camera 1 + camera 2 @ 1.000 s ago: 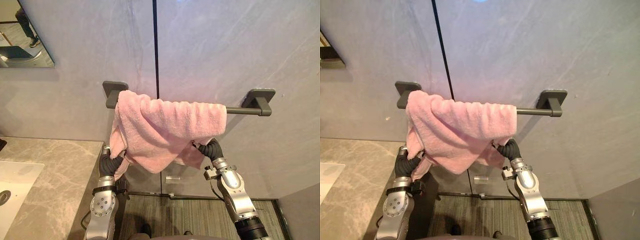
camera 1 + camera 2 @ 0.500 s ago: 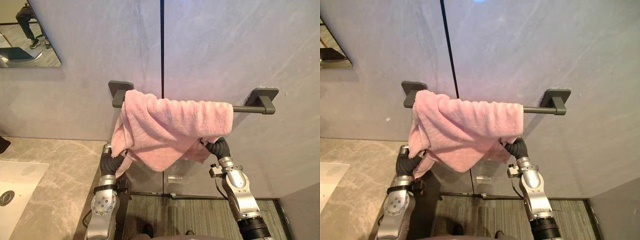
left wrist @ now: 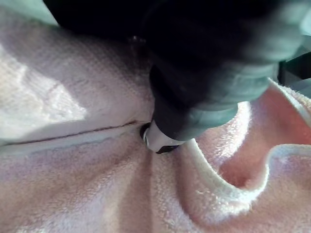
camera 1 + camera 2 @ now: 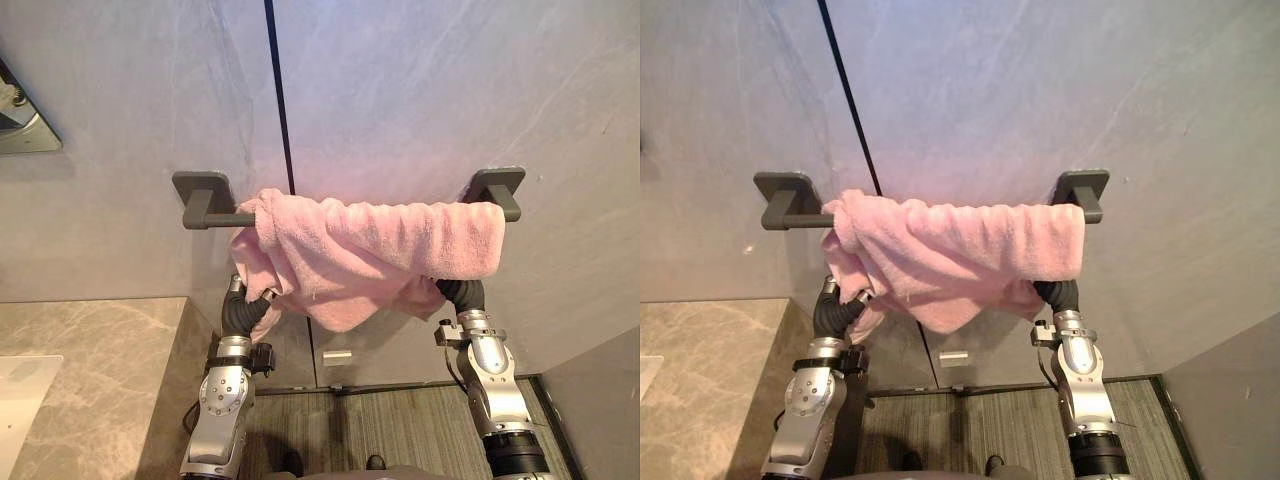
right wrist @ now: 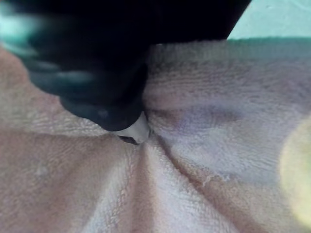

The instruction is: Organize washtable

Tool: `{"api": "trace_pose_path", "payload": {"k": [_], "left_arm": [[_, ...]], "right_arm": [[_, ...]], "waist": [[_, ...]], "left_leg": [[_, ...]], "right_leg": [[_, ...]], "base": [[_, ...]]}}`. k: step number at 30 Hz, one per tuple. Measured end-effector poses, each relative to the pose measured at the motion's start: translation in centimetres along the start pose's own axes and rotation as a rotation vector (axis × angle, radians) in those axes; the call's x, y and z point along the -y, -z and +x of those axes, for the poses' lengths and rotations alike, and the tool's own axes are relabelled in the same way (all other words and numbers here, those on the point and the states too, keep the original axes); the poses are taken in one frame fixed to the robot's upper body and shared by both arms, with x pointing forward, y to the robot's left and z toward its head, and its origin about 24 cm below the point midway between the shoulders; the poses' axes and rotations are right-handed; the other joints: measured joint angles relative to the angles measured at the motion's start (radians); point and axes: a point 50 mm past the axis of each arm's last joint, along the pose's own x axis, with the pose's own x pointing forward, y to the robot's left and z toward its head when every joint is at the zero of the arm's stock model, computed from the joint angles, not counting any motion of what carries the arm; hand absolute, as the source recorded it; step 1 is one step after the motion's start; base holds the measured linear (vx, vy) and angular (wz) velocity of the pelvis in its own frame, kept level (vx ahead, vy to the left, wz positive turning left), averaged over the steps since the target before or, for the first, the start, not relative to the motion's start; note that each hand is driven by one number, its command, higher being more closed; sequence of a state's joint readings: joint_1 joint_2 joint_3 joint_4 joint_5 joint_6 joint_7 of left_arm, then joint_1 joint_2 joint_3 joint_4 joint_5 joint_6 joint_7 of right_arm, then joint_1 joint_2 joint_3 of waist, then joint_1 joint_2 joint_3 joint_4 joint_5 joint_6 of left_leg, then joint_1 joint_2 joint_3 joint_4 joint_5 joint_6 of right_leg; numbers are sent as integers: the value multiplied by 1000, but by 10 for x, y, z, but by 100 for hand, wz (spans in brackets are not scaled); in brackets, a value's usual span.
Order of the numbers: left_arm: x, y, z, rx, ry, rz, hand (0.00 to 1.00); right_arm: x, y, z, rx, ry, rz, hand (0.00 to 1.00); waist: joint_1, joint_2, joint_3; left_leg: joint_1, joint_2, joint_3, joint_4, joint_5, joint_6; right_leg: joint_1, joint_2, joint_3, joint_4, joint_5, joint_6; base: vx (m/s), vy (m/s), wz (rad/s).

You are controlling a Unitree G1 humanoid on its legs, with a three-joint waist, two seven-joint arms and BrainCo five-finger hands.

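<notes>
A pink towel (image 4: 370,245) hangs bunched over the grey wall bar (image 4: 215,218), pushed up against the right bracket (image 4: 497,186), with bare bar showing by the left bracket (image 4: 780,196). Both arms reach up under its hanging folds, the left one below the towel's left end and the right one below its right end. In the left wrist view my left hand (image 3: 158,138) has a finger dug into the cloth, which puckers around it. My right hand (image 5: 133,132) pinches the towel (image 5: 194,160) the same way. The cloth hides that hand's other finger.
A marble counter (image 4: 90,370) with a white basin (image 4: 20,390) lies at the lower left. A mirror corner (image 4: 20,125) is on the wall at the upper left. A small white plate (image 4: 337,357) sits low on the wall above a strip of dark floor (image 4: 380,430).
The towel has slid right along the bar, from the left bracket to the right one, with both hands under it. The camera has also shifted.
</notes>
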State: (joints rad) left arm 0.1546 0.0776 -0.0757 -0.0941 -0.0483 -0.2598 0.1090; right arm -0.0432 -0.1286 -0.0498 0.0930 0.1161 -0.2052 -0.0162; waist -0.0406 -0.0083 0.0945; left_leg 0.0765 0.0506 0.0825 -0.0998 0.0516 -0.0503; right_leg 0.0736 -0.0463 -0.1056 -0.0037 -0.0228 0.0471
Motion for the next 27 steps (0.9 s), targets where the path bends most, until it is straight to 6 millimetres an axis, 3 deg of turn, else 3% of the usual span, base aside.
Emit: {"api": "trace_pose_path", "payload": {"k": [22,27], "left_arm": [[6,3,-1,-17,-54,-123,100],[3,7,-6,-39,-105,-160,100]], "right_arm": [[3,7,-2,-38,14,-6,100],[-5,14,-5,-65,10,23,100]], "waist": [[-1,1,-1],[0,1,-1]], "left_leg": [[4,-1,-18,-2,1,1],[2,-1,-28,-2,3,2]], "right_leg": [[12,-4,-26,-2,-1,0],[14,-3,-32,-1,-3,-2]], "base": [[-1,-1,1],[-7,-10,5]]}}
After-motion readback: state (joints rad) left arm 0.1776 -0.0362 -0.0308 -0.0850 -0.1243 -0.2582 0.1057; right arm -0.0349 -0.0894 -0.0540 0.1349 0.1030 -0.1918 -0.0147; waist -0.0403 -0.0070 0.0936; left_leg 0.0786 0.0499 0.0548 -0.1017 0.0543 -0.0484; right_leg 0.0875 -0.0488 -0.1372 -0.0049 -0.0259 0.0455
